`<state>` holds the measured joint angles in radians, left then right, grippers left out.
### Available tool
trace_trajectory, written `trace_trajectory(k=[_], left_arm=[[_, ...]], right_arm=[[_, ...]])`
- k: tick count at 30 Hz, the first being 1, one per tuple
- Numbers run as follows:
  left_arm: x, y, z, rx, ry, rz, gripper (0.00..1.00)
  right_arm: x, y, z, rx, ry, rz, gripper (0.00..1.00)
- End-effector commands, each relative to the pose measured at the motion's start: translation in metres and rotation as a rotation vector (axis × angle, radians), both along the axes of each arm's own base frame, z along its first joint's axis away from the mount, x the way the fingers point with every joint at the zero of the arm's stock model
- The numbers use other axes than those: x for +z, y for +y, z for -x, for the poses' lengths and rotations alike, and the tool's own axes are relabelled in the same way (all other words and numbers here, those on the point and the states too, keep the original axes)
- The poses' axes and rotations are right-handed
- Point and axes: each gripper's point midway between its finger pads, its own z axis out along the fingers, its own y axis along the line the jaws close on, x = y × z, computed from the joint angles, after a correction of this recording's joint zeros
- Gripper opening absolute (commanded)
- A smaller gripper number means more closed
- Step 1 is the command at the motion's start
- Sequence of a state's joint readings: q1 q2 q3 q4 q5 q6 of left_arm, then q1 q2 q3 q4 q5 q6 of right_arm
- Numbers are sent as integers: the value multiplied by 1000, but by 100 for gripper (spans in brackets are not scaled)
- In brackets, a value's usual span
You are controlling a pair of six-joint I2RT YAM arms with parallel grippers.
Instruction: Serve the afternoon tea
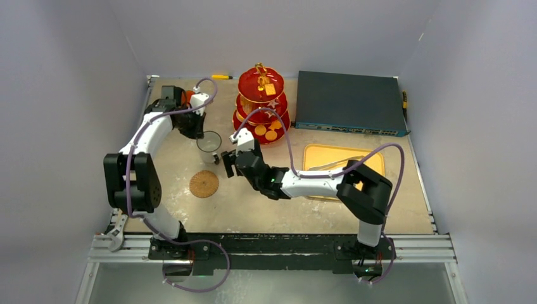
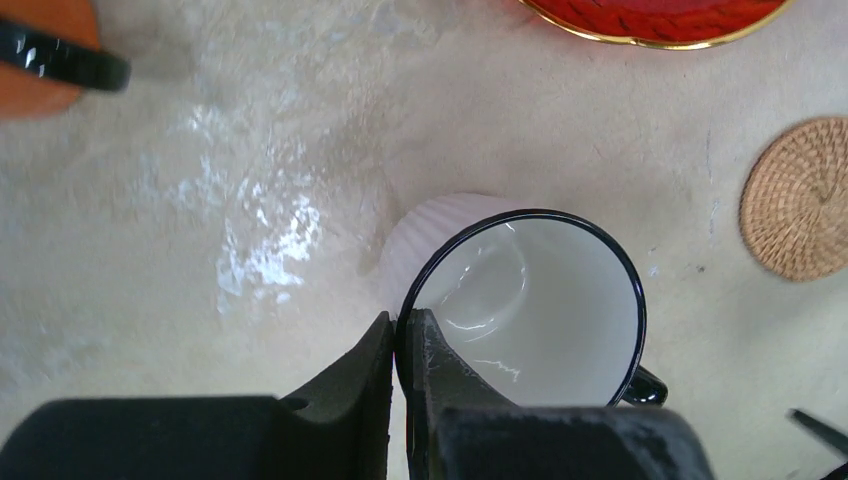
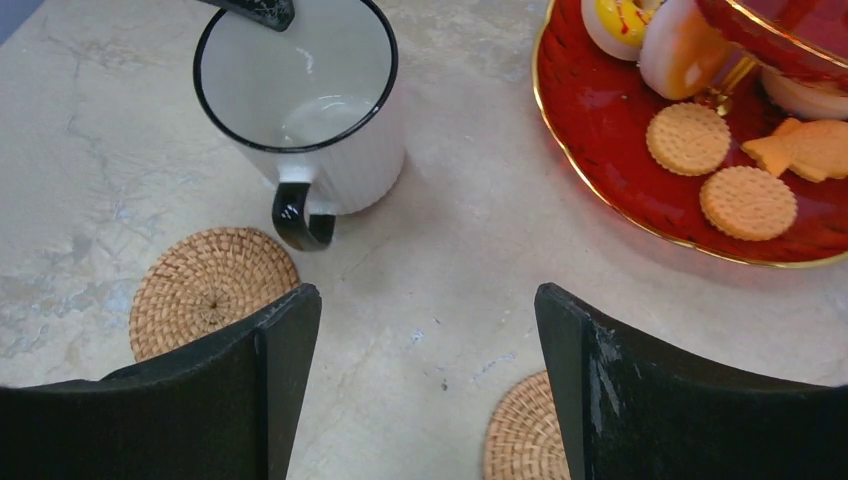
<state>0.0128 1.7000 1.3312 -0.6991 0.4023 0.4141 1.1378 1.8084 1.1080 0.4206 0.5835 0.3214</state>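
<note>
White mug pinched at the rim by the left gripper; right gripper released.

On the table, the red three-tier stand sits upper centre of the top view with cookies on its bottom plate, likely parked as the centrepiece. The white mug stands upright just left of it, handle toward the lower frame. The left gripper clamps the mug wall, one finger inside and one outside. That hold suits lifting, probably onto the woven coaster just below. The right gripper's jaws are wide and hold nothing, near the handle but apart from it, probably moving in to grasp it.
</note>
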Motion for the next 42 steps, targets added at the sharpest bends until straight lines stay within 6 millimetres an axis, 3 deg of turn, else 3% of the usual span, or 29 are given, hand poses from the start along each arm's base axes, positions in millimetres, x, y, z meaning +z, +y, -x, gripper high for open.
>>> trace_trajectory(k=[1, 5, 12, 23, 31, 40, 42], left_arm=[[32, 1, -3, 188, -113, 67, 0], [35, -1, 5, 234, -130, 102, 0], [43, -11, 10, 234, -126, 159, 0], [67, -22, 26, 158, -160, 196, 0], [76, -30, 41, 114, -154, 227, 0], [75, -50, 57, 46, -127, 246, 0], [74, -53, 60, 35, -115, 253, 0]], right_arm=[[24, 26, -7, 44, -54, -51, 83], [13, 38, -8, 73, -41, -34, 85], [11, 57, -3, 165, -49, -16, 86], [-2, 68, -9, 211, -53, 113, 77], [3, 70, -6, 254, -74, 132, 54], [9, 67, -5, 260, -81, 147, 38], [8, 62, -6, 245, -82, 158, 30]])
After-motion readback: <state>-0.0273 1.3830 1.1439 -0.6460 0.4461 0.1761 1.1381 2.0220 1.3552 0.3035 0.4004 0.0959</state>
